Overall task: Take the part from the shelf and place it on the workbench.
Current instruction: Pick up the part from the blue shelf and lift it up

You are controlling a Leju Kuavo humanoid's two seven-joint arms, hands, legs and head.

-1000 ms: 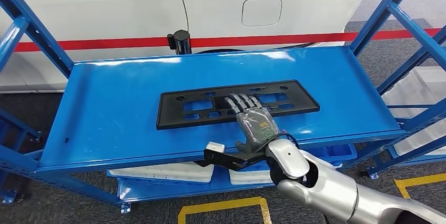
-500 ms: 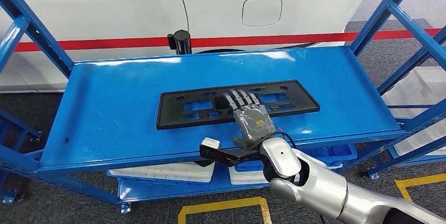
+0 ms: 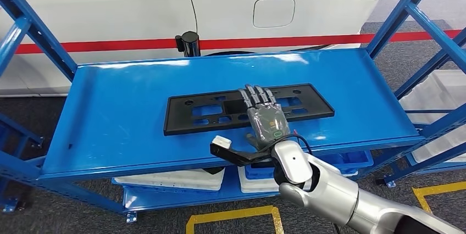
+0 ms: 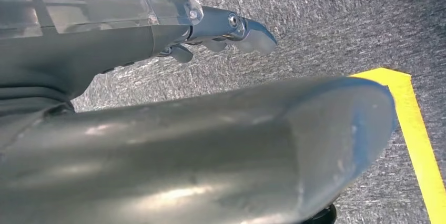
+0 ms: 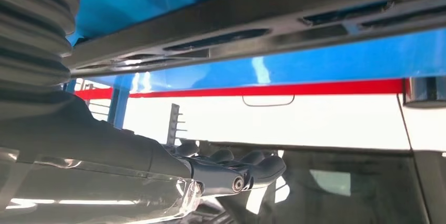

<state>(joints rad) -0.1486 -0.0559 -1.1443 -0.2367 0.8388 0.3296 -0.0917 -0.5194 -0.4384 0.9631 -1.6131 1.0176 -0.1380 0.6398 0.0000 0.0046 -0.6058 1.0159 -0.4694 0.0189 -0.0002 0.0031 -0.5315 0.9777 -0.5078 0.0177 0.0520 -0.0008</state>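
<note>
A white car [image 3: 137, 3] with a red barrier belt in front of it stands behind everything. In front of it is the blue shelf [image 3: 110, 129], and its top deck takes up most of my head view. White trays [image 3: 170, 180] sit on the lower level, and grey carpet with yellow tape [image 3: 231, 215] lies below that.

The part [image 3: 209, 112], a long black flat frame with cut-outs, lies flat on the top deck, near the middle and closer to the front edge.

My right hand [image 3: 265, 117] hovers palm down over the part, right of its centre. The fingers [image 3: 254, 95] are stretched out straight, slightly apart, hovering over the frame; nothing is gripped.

My left hand [image 4: 158, 29] hangs over the carpet. Its fingers [image 4: 252, 32] look loosely extended with nothing in them.
</note>
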